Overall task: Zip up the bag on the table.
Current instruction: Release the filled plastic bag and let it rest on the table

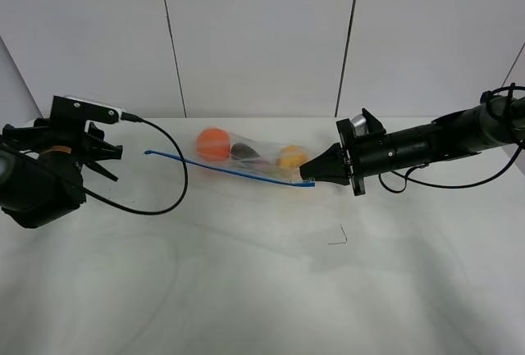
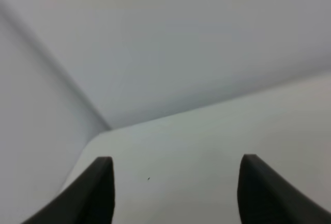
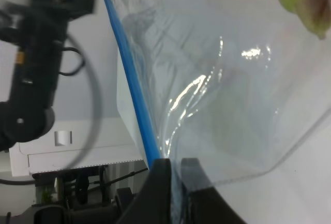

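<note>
1. Evidently, the closing stroke was not yet under way: the right gripper [image 1: 306, 176] was pinching the blue zipper strip [image 1: 221, 168] at the 3 o'clock end of the clear crinkly plastic bag [image 1: 258, 165].
2. In the right wrist view its fingers [image 3: 158, 193] were pressed together on the strip, with the film bunched just beside them.
3. The bag lay toward 12 o'clock on the large white matte table [image 1: 246, 289]. The round orange [image 1: 213, 143], dark purple eggplant [image 1: 243, 151] and yellow pear [image 1: 290, 157] showed through it.
4. I cannot tell how much of the strip was already sealed.
5. In my judgement, the next move called for the left gripper to take the strip's free end at 9 o'clock, with the 3 o'clock end kept from sliding.
6. The right arm reached in low and nearly level from 3 o'clock.
7. The left gripper [image 1: 111, 164] hung at 9 o'clock, near the strip's free end but apart from it. Its fingers [image 2: 101, 190] were spread and held nothing.
</note>
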{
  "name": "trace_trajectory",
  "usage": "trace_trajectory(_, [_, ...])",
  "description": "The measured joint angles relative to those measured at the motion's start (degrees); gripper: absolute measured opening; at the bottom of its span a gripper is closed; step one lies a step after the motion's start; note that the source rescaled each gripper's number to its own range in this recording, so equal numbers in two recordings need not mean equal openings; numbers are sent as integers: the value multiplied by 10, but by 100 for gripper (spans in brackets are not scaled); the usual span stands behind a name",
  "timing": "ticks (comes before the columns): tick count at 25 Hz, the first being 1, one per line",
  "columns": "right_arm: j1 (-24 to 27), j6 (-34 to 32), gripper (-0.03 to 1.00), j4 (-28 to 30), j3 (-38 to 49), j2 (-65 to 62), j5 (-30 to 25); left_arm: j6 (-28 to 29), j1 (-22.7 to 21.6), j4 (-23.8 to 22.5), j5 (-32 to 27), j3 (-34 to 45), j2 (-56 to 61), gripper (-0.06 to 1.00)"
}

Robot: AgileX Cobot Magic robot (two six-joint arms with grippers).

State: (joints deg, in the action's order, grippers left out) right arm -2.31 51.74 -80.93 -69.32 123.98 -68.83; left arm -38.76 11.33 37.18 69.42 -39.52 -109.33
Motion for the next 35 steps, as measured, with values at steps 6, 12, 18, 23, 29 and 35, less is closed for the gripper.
trace_trajectory(6, [0,0,0,0,0,0,0,120,0,70,3,0,12,71])
trace_trajectory(12, [0,0,0,0,0,0,0,153,-4,16,-83,-8,37,70])
trace_trajectory(18, [0,0,0,-1,0,0,0,136,-47,-72,-368,-61,111,70])
trace_trajectory(23, [0,0,0,-1,0,0,0,71,-68,-163,-573,-88,156,70])
trace_trajectory(29, [0,0,0,-1,0,0,0,63,-68,-177,-641,-90,166,85])
trace_trajectory(35, [0,0,0,-1,0,0,0,109,-68,-168,-809,-149,165,100])
